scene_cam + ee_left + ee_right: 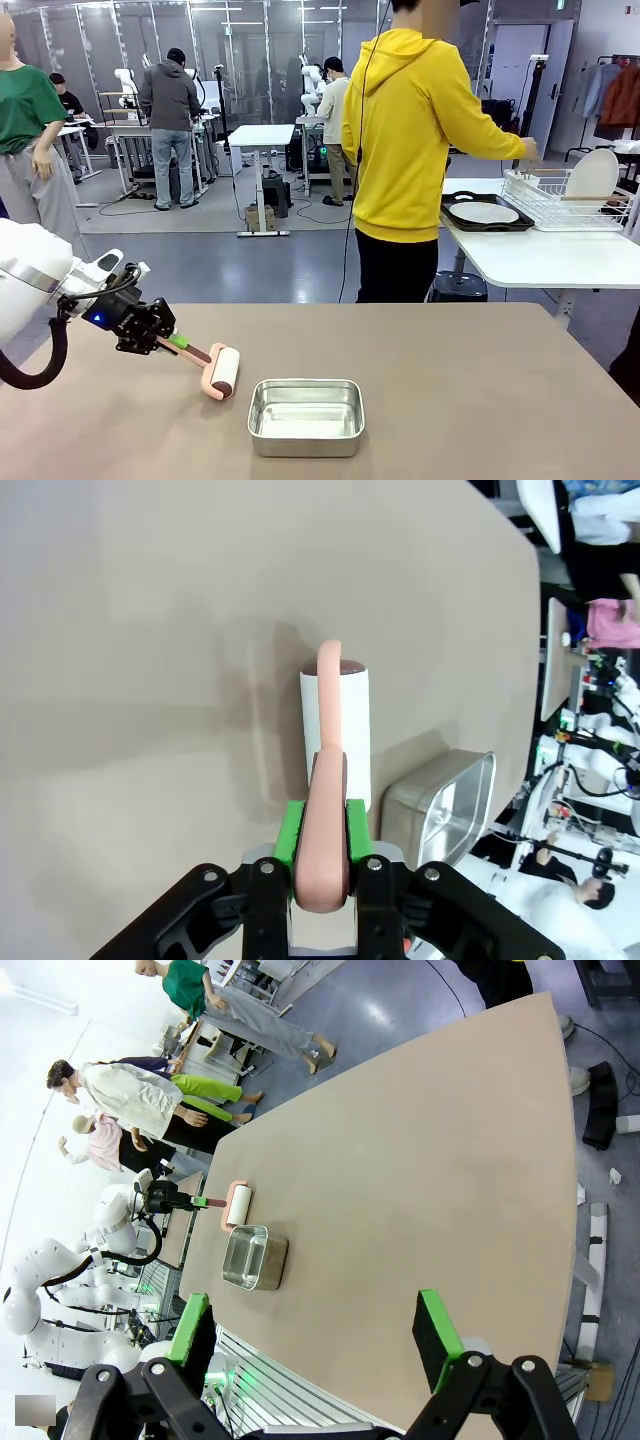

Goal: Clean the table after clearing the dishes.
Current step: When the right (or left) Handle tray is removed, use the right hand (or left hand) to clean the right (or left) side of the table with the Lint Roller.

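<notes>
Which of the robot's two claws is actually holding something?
The left gripper, shut on the pink handle of a lint roller resting on the table. The right gripper hangs open above the table, holding nothing.

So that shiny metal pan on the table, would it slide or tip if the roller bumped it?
The steel pan looks thin-walled and empty, so it is probably light. It sits flat on the smooth table, so a nudge from the lint roller would likely slide it rather than tip it.
</notes>
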Available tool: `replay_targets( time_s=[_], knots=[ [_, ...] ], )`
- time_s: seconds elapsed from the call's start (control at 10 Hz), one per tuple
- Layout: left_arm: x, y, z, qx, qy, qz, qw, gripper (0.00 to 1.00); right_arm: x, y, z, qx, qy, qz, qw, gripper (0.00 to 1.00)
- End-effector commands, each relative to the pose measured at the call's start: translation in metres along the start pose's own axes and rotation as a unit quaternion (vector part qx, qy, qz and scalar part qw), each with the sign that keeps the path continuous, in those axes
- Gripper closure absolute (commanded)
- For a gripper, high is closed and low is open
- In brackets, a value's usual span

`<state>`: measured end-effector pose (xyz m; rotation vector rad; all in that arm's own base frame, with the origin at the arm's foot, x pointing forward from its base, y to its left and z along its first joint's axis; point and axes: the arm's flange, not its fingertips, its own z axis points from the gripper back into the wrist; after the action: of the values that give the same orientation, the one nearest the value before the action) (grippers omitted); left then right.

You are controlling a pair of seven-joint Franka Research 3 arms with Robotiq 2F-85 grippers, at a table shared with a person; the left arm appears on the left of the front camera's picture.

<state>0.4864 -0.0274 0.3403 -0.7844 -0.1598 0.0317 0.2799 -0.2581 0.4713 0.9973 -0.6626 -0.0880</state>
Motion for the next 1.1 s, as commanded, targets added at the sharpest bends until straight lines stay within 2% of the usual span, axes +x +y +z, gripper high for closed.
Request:
replay_targets(
  time_s=[0.0,0.3,0.6,1.0],
  knots=[
    [0.001,0.031,-0.005,0.058,-0.007,-0.011,0.998,0.79,-0.001,0.001,-0.001,0.005,-0.004,0.008,1.0,0.0],
    [0.002,0.046,0.014,0.076,-0.007,-0.008,0.997,0.79,-0.001,0.001,-0.001,0.005,-0.004,0.008,1.0,0.0],
    [0.0,0.067,0.059,0.105,-0.014,-0.036,0.994,0.79,-0.001,0.001,-0.001,0.005,-0.004,0.008,1.0,0.0],
    [-0.014,0.102,0.124,0.185,-0.042,-0.016,0.982,0.79,-0.001,0.001,-0.001,0.005,-0.004,0.008,1.0,0.0]
  ],
)
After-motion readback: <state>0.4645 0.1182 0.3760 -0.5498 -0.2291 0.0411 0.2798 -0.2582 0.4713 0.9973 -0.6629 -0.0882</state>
